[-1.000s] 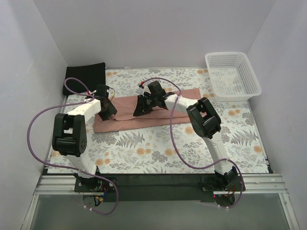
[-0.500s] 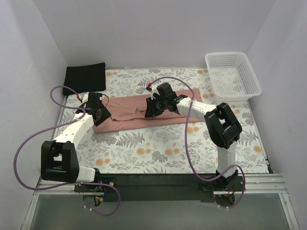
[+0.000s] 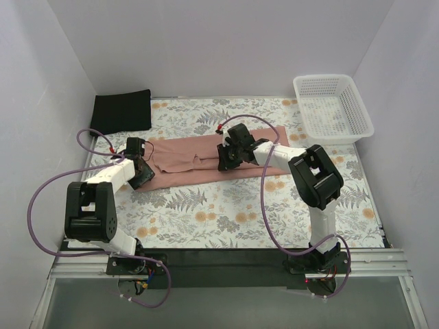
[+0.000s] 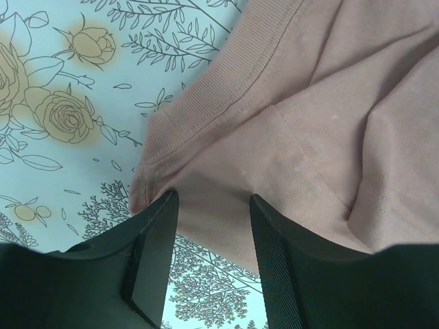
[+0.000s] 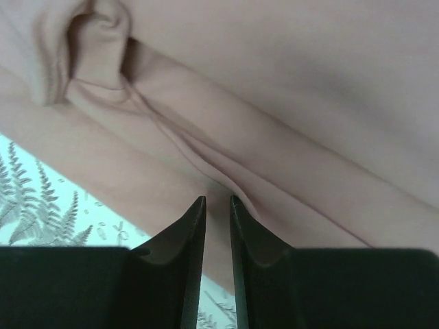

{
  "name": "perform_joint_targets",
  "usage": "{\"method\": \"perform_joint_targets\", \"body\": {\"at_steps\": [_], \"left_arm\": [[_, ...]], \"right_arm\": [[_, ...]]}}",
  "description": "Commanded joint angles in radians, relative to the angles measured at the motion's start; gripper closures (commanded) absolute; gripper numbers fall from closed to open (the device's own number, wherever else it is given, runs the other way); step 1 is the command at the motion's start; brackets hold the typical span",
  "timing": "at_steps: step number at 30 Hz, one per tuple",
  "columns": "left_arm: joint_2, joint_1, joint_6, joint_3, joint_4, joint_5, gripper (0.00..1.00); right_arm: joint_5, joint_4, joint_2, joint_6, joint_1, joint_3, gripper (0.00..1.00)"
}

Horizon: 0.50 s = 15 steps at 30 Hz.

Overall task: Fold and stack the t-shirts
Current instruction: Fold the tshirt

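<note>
The dusty pink t-shirt (image 3: pixel 188 157) lies folded into a long strip across the middle of the floral cloth. The black t-shirt (image 3: pixel 122 110) lies folded at the far left corner. My left gripper (image 3: pixel 140 171) is at the strip's left end. In the left wrist view it (image 4: pixel 209 205) is open, its jaws straddling the pink hem (image 4: pixel 226 75) just above the cloth. My right gripper (image 3: pixel 227 160) is on the strip's middle. In the right wrist view it (image 5: pixel 217 200) is nearly closed, its tips pinching a crease of the pink shirt (image 5: pixel 288 116).
A white lattice basket (image 3: pixel 363 120) stands at the far right corner. The floral table cloth (image 3: pixel 226 212) covers the table. Purple cables loop from both arms over the near part.
My left gripper has pulled back to the strip's left end and lowered. My right gripper has shifted a little right and nearer. The pink strip is about as long as before.
</note>
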State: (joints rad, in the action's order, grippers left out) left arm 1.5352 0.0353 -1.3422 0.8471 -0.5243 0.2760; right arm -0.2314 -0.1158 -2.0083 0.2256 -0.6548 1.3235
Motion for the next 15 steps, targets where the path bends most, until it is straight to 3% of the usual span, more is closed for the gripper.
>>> {"method": "perform_joint_targets", "body": {"at_steps": [1,11,15], "left_arm": [[0.005,-0.005,0.011,0.003,-0.016,0.04,0.55],[0.011,-0.005,0.017,0.001,-0.02,0.058,0.55],[0.011,-0.005,0.017,0.004,-0.023,0.069,0.53]], "right_arm": [[0.066,0.022,-0.021,-0.037,0.03,0.022,0.74],[0.263,0.021,-0.083,-0.098,0.135,0.186,0.72],[0.293,0.019,-0.046,-0.103,0.176,0.172,0.69]]}}
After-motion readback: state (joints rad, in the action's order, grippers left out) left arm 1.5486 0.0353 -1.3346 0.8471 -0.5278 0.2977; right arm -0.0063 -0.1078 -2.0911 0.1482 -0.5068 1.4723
